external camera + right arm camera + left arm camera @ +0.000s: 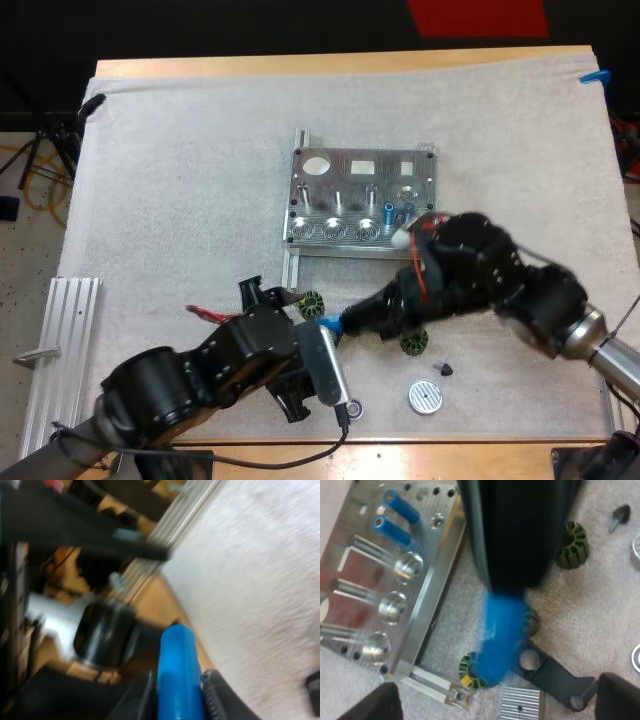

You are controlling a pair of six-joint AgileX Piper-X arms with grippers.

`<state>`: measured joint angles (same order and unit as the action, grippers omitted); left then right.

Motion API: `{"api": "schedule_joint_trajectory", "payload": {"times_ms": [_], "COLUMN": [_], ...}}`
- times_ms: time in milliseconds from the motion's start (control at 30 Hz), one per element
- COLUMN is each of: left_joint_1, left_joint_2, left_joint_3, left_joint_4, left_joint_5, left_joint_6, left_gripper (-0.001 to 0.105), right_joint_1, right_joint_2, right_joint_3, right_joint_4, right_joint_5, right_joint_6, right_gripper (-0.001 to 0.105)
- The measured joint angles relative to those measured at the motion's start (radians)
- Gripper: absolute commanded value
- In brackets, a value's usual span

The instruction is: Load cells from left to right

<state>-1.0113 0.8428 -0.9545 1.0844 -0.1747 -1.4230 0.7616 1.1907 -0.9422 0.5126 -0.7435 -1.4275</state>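
right jaws clamp blue cylinder | left jaws apart | fixture, green rings near

Ribbed aluminium plate, round silver disc, white mat

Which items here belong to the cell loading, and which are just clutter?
Job: metal fixture, two blue cylinders standing on it, blue cylinder in right gripper.
Clutter: green rings, small dark cone, silver cap, aluminium rail.
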Motion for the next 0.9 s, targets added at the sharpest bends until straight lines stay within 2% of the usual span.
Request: {"api": "schedule_joint_trajectory", "payload": {"times_ms": [100, 167, 367, 567, 733, 900], "left_joint_1": [0.0, 0.0, 0.0, 0.0, 0.0, 0.0], "left_joint_2": [-0.047, -0.102, -0.214, -0.263, -0.264, -0.264], "left_joint_3": [0.0, 0.0, 0.0, 0.0, -0.001, -0.001], "left_joint_4": [0.003, 0.009, 0.009, 0.01, 0.01, 0.01], "left_joint_5": [-0.003, -0.015, -0.018, -0.02, -0.033, -0.037], "left_joint_6": [-0.062, -0.12, -0.238, -0.313, -0.344, -0.374], "left_gripper": [0.076, 0.076, 0.076, 0.076, 0.076, 0.076], "right_joint_1": [-0.057, -0.105, -0.196, -0.2, -0.2, -0.2], "right_joint_2": [0.0, 0.003, 0.078, 0.238, 0.341, 0.418], "right_joint_3": [-0.075, -0.15, -0.333, -0.482, -0.587, -0.661], "right_joint_4": [0.089, 0.189, 0.434, 0.559, 0.645, 0.696], "right_joint_5": [0.091, 0.205, 0.358, 0.519, 0.645, 0.729], "right_joint_6": [-0.056, -0.132, -0.255, -0.324, -0.379, -0.422], "right_gripper": [0.0, 0.0, 0.0, 0.0, 0.0, 0.0]}}
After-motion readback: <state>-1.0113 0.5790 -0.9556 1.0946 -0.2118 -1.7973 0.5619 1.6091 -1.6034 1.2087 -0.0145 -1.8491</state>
